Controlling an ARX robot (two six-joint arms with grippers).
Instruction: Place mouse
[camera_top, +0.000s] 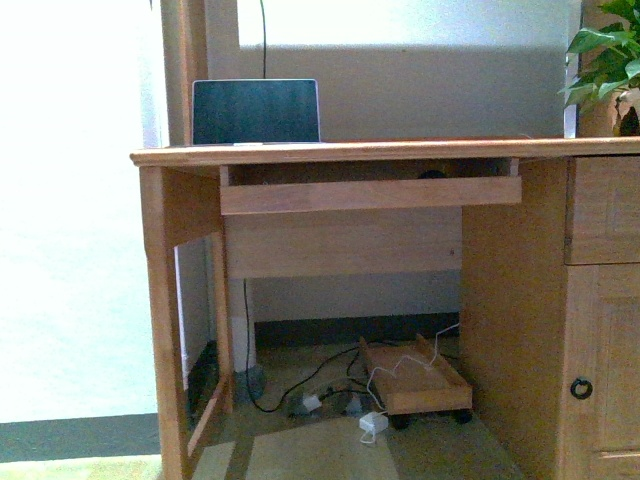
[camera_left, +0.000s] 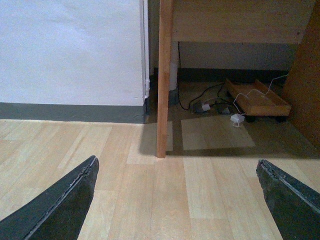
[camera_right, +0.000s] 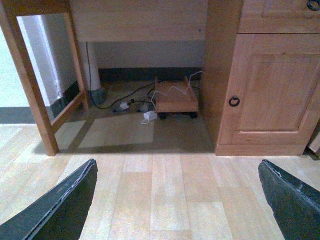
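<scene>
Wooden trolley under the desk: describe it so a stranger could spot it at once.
Look beneath the wooden desk, into the knee space below its pull-out tray. On the floor beside the cupboard side stands the wooden trolley. Unlike the white adapter and black cables nearby, it is a low raised-edge board on dark wheels, with a white cable draped over it.

The front camera faced the surface (camera_top: 400, 152) at top height; both wrist cameras hung low, sharing the wheeled tray (camera_left: 257, 102) on the floor (camera_right: 165, 195) beneath.
</scene>
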